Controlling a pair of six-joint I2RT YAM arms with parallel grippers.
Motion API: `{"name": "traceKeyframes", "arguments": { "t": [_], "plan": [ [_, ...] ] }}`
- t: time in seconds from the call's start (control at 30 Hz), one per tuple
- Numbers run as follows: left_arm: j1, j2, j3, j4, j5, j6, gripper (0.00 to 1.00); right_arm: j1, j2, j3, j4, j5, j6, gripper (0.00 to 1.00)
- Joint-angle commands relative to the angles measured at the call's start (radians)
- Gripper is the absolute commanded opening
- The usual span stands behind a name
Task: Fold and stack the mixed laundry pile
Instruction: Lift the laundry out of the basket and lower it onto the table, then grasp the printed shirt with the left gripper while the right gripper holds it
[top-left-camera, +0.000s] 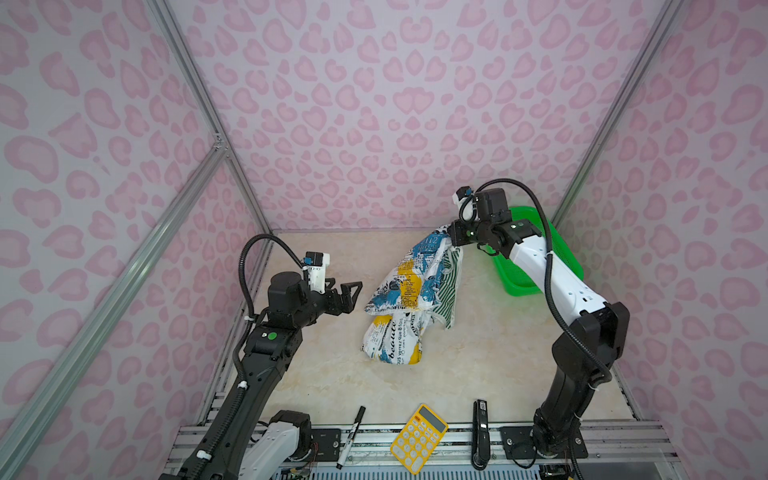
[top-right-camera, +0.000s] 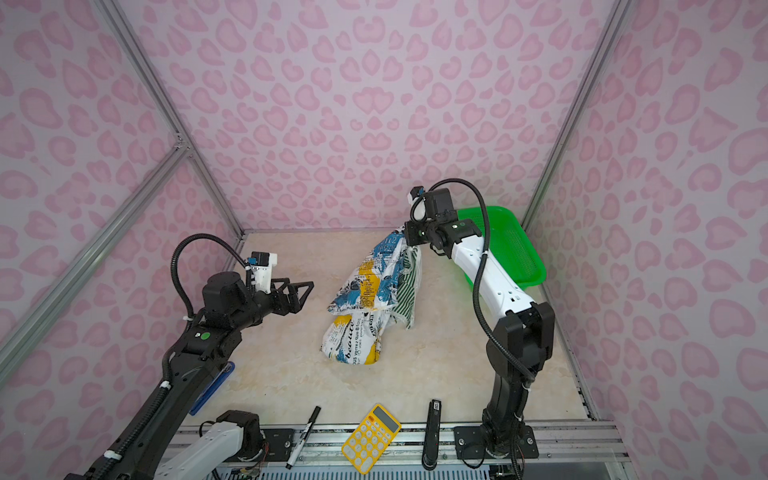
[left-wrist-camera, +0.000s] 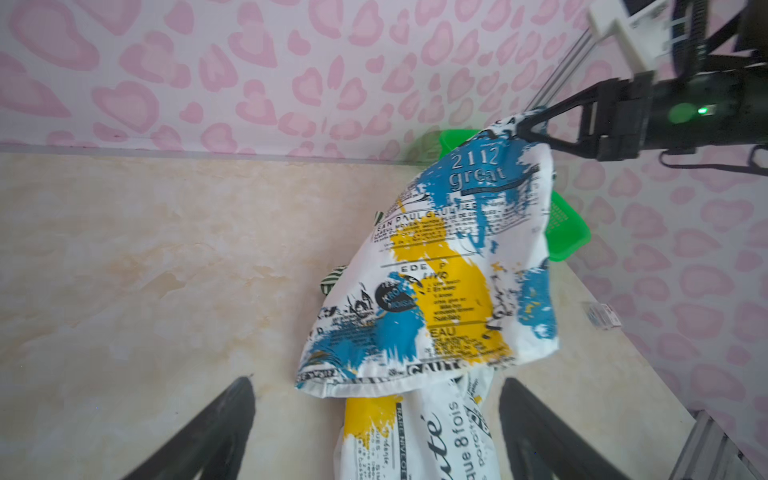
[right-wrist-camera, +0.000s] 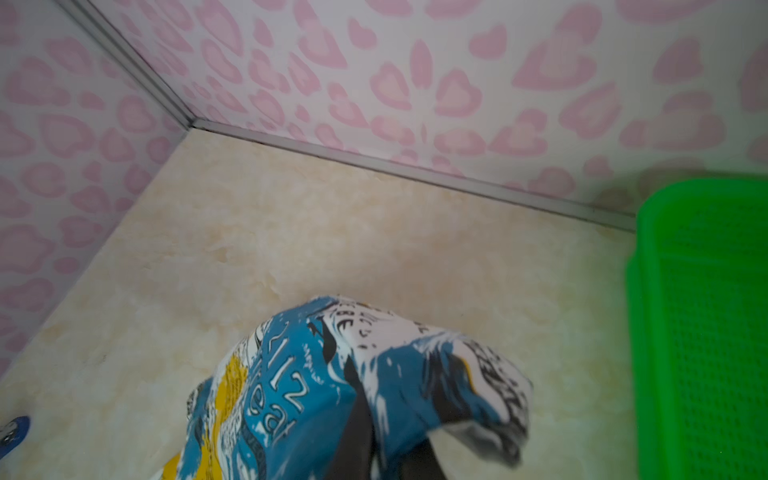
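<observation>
Two garments sit mid-table: the printed garment (top-left-camera: 399, 291), its long axis sloping from a raised far corner down toward the near edge, and the striped garment (top-left-camera: 449, 286) hanging along its right side. Of two grippers, the right gripper (left-wrist-camera: 525, 124) pinches the printed garment's top corner, while the left gripper (top-left-camera: 355, 296) gapes wide nearby. One basket (top-left-camera: 524, 276) stands far right.

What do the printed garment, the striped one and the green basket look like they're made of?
The printed garment: soft fabric, matte, white with blue, yellow and black print; it drapes and creases. The striped garment: thin cloth, matte, hanging limp; fibre unclear. The green basket: rigid plastic, slightly glossy, with a perforated grid.
</observation>
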Motion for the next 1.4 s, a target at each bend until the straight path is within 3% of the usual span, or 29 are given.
{"name": "traceKeyframes", "arguments": {
  "t": [0.0, 0.17, 0.3, 0.4, 0.53, 0.63, 0.73, 0.8, 0.87, 0.97, 1.07, 1.17, 1.37],
  "plan": [
    [-0.037, 0.017, -0.012, -0.016, 0.002, 0.049, 0.92, -0.025, 0.033, -0.025, -0.08, 0.108, 0.055, 0.33],
    [-0.137, 0.108, 0.0, -0.016, -0.047, 0.051, 0.88, -0.026, -0.049, -0.117, -0.124, 0.172, 0.019, 0.52],
    [-0.256, 0.228, 0.044, -0.005, -0.116, 0.078, 0.83, -0.025, -0.122, -0.211, -0.126, 0.128, 0.016, 0.55],
    [-0.324, 0.332, 0.094, 0.009, -0.18, 0.067, 0.77, -0.026, -0.17, -0.317, -0.08, 0.04, 0.033, 0.55],
    [-0.339, 0.433, 0.134, 0.015, -0.222, 0.018, 0.73, -0.027, -0.186, -0.526, 0.039, -0.133, 0.087, 0.56],
    [-0.339, 0.443, 0.122, 0.028, -0.271, -0.008, 0.73, -0.016, -0.159, -0.627, 0.17, -0.273, 0.141, 0.63],
    [-0.338, 0.435, 0.122, -0.017, -0.405, -0.042, 0.74, 0.006, -0.113, -0.643, 0.229, -0.307, 0.159, 0.63],
    [-0.327, 0.427, 0.115, -0.048, -0.489, -0.073, 0.76, 0.019, -0.077, -0.626, 0.239, -0.307, 0.161, 0.59],
    [-0.29, 0.413, 0.094, -0.057, -0.514, -0.114, 0.8, 0.023, -0.041, -0.603, 0.239, -0.304, 0.165, 0.47],
    [-0.213, 0.398, 0.04, -0.002, -0.435, -0.153, 0.82, 0.023, -0.034, -0.586, 0.235, -0.296, 0.167, 0.24],
    [-0.158, 0.408, 0.006, 0.078, -0.318, -0.149, 0.83, 0.023, -0.066, -0.565, 0.205, -0.274, 0.15, 0.08],
    [-0.14, 0.458, 0.015, 0.128, -0.205, -0.128, 0.82, 0.023, -0.103, -0.531, 0.155, -0.258, 0.125, 0.0],
    [-0.138, 0.561, 0.024, 0.236, -0.021, -0.167, 0.71, 0.023, -0.162, -0.466, 0.071, -0.239, 0.093, 0.0]
  ]
}}
